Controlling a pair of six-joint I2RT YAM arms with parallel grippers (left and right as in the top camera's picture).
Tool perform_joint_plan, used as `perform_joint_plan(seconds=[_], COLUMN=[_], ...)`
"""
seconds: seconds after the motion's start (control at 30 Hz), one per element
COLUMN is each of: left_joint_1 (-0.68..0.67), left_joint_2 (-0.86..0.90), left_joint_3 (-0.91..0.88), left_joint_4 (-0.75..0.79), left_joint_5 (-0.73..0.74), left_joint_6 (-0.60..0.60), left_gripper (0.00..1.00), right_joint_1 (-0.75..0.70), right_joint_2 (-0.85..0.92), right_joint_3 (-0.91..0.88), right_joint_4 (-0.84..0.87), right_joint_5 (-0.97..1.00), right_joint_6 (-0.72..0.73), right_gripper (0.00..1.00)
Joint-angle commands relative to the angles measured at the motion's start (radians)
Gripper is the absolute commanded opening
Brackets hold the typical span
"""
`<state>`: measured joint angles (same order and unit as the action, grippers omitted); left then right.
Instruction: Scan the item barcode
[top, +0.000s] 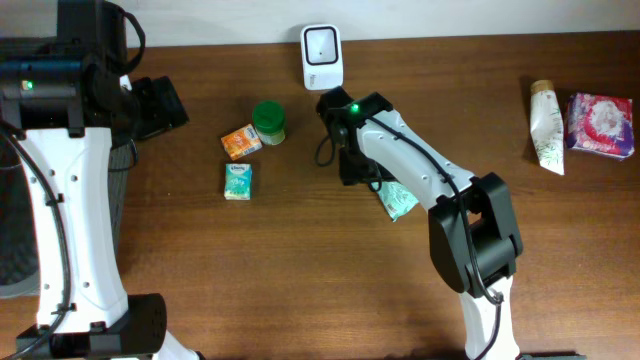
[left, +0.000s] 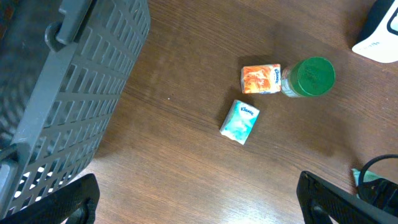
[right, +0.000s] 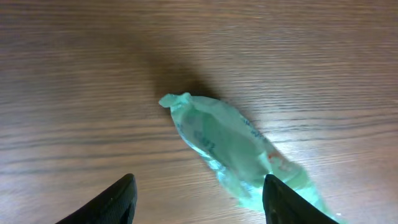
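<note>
The right pincer (right: 199, 186) stands open with nothing in it. In its wrist view the two fingers (right: 121, 202) sit wide apart at the bottom edge of the frame, and the green packet (right: 233, 146) lies flat on the table (top: 300, 280) just ahead of them, free of any grip. The packet's long axis runs on a diagonal in that view, from a twisted end at upper centre-left down toward the lower right. There it passes close by the right-hand finger, and whether it touches cannot be told. The packet therefore lies askew to the line between the fingers rather than square across it, and its bulk sits toward the right of the gap. By my reading, a fresh grasp would need the wrist to turn or shift that way first. In the overhead view the packet (top: 398, 200) peeks out from under the right arm at centre frame, below and to the right of the white scanner (top: 322, 57) at the top edge. The scanner lies up and to the left of it, and the two are apart. The right arm is plainly the nearer one. The left pincer (left: 199, 202) is also open and empty, off at the upper left of the overhead frame by the grey basket (left: 68, 93), well apart from the packet. Whether the barcode has been read cannot be told.
</note>
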<state>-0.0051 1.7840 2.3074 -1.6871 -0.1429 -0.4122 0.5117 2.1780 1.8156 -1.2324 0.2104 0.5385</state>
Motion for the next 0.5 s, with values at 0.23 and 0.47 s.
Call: perform_joint_plan(seconds=[0.23,0.47], left_joint_1=[-0.001,-0.001], left_joint_2=[-0.015,-0.015], left_joint_3=[0.002,0.003], left_joint_4=[-0.001,-0.001], left_joint_5=[-0.004,-0.004], left_joint_6=[-0.006,-0.006], left_gripper=[0.99,0.99], right_joint_1=[0.004,-0.040], right_joint_2=[0.006,0.018], right_joint_3=[0.035,-0.080], right_joint_4=[-0.037,0.019], right_joint_5=[-0.082,0.165], right_joint_6=[-0.322,-0.322], right_gripper=[0.62,0.64])
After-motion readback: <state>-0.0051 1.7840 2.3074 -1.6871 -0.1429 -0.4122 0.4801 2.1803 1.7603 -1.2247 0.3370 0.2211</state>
